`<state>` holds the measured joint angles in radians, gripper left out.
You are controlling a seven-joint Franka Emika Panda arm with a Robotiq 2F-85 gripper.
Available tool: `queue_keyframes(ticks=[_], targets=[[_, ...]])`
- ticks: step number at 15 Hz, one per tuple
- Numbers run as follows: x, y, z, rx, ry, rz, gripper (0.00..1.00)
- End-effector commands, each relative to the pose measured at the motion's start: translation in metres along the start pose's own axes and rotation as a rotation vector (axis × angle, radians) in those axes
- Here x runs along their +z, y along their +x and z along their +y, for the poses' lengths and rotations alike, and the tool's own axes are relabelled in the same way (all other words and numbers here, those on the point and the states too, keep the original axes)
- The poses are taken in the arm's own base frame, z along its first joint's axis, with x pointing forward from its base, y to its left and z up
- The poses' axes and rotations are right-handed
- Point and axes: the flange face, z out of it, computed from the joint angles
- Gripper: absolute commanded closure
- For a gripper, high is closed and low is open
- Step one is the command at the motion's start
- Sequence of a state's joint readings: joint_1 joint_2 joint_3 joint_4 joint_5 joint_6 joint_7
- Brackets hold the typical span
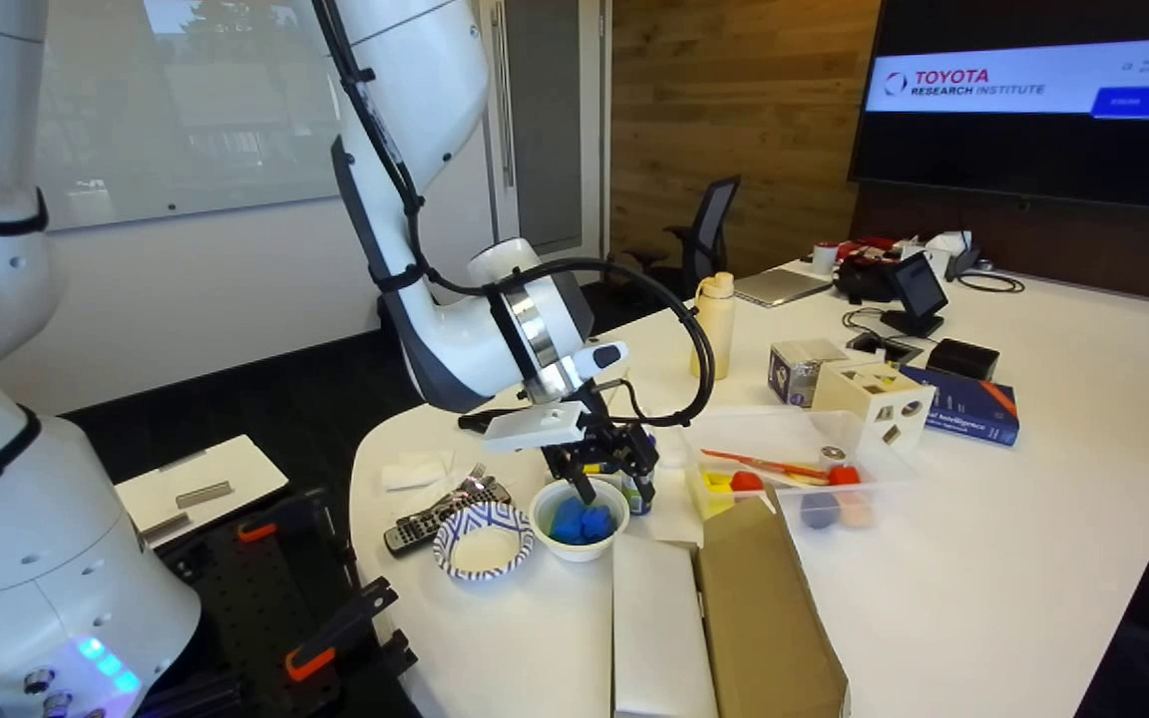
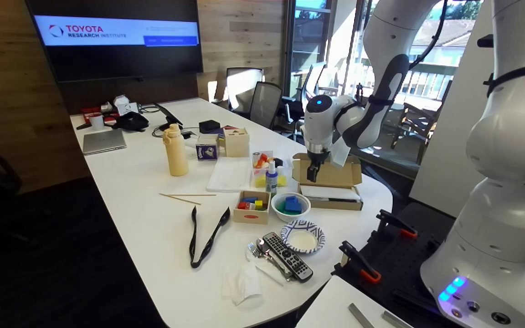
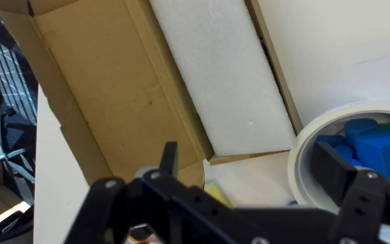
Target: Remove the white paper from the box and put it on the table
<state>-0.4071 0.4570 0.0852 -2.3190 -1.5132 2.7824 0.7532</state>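
Observation:
A white, foam-like slab (image 3: pixel 222 74), the only white piece in the box, lies inside the open cardboard box (image 3: pixel 110 84). The slab also shows in both exterior views (image 1: pixel 662 628) (image 2: pixel 331 192). The box stands at the table's end with its brown lid folded back (image 1: pixel 769 598) (image 2: pixel 331 175). My gripper (image 3: pixel 245 145) is open and empty, its fingers wide apart. In the wrist view one finger overlaps the lid and the other overlaps the white bowl, with the slab's near end between and beyond them. The gripper is above the table in both exterior views (image 1: pixel 616 491) (image 2: pixel 312 175).
The white bowl (image 1: pixel 574 552) with blue and green blocks stands close beside the box. Near it are a patterned bowl (image 2: pixel 302 241), a wooden box of blocks (image 2: pixel 251 217), a spray bottle (image 2: pixel 271 181) and a remote (image 2: pixel 288 257). Black tongs (image 2: pixel 208 246) and a napkin (image 2: pixel 245 282) lie farther off.

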Motion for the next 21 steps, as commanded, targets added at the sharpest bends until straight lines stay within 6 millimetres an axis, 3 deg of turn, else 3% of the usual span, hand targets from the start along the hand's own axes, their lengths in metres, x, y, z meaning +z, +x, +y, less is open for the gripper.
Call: queue_keyframes(ticks=[1, 4, 11, 21], targets=[[0.000, 0.000, 0.000, 0.000, 0.000, 0.000, 0.00], [0.004, 0.001, -0.008, -0.002, 0.003, -0.023, 0.00], [0.052, -0.012, -0.029, 0.070, 0.057, -0.172, 0.00], [0.097, 0.015, -0.015, 0.105, 0.030, -0.164, 0.00]])
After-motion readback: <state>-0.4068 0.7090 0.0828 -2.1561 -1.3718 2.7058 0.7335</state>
